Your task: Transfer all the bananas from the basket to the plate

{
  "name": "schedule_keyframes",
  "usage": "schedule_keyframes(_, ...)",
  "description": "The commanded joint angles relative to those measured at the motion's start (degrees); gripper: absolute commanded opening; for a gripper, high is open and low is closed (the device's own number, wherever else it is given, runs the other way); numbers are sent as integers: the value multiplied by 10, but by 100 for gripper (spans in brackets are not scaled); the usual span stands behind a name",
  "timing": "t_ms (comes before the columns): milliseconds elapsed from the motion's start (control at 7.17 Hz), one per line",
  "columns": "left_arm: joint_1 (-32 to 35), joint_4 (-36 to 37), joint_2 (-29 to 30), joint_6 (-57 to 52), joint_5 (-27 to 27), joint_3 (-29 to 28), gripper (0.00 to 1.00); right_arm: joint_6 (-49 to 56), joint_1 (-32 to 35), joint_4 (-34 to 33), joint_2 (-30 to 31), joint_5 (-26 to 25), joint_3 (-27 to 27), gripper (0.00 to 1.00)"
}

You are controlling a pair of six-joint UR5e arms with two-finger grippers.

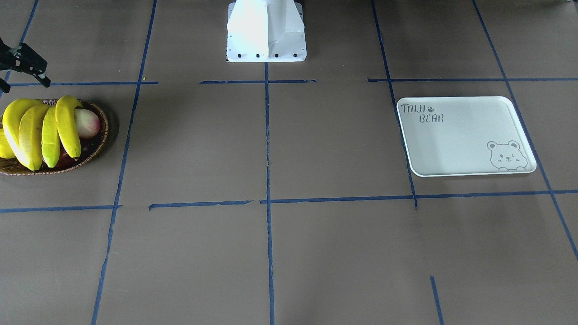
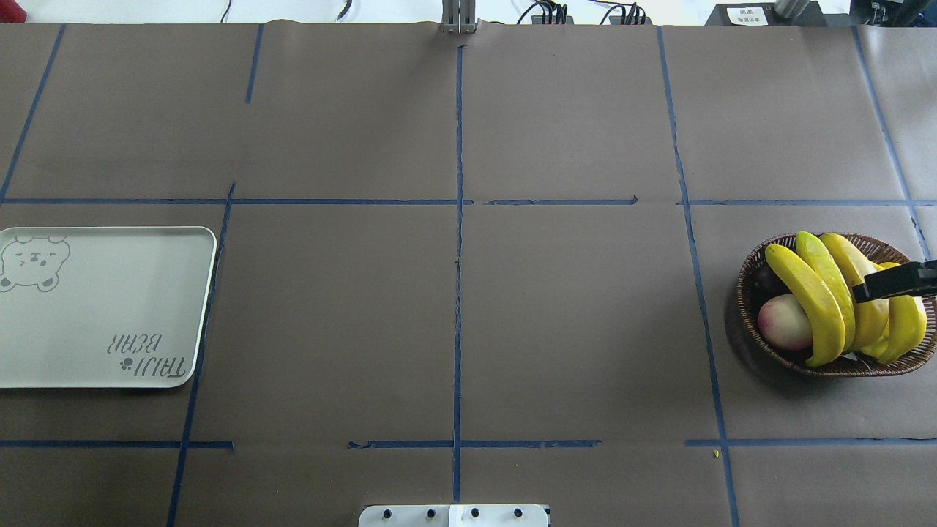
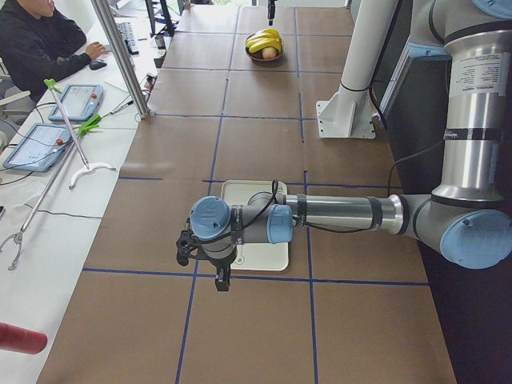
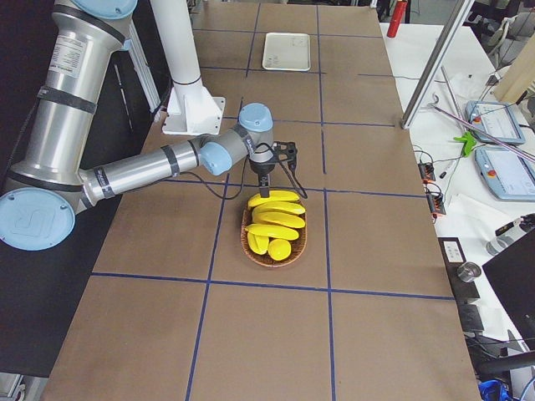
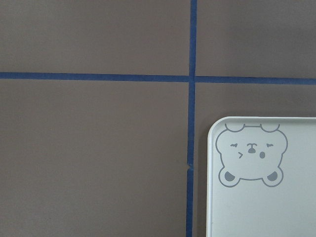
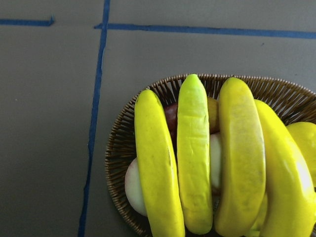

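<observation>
Several yellow bananas lie side by side across the brown wicker basket, also seen overhead as bananas in the basket. My right gripper hangs open just above the basket's robot-side edge; one of its fingers crosses over the bananas. The right wrist view looks straight down on the bananas. The white plate lies bare at the table's other end. My left gripper hovers over a corner of the plate; I cannot tell whether it is open or shut.
A pink-white apple, a dark fruit and a plump yellow fruit share the basket under the bananas. The robot's white pedestal stands at mid table. A person sits at a side desk beyond a metal pole.
</observation>
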State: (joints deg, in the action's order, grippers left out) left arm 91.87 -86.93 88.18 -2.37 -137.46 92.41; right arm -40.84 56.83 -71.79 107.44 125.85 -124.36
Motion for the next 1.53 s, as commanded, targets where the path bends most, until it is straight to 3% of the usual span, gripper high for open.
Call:
schedule_keyframes(0, 0, 0, 0, 0, 0, -1, 100, -14, -69, 16, -11, -49, 21, 99)
schedule_keyframes(836, 0, -1, 1, 0, 0, 0, 100, -14, -92, 11, -37, -51, 65, 98)
schedule_keyframes(976, 0, -1, 1, 0, 0, -1, 100, -14, -91, 11, -37, -51, 65, 90)
schedule_keyframes(1394, 0, -1, 2, 0, 0, -1, 100, -13, -89, 11, -37, -51, 65, 45)
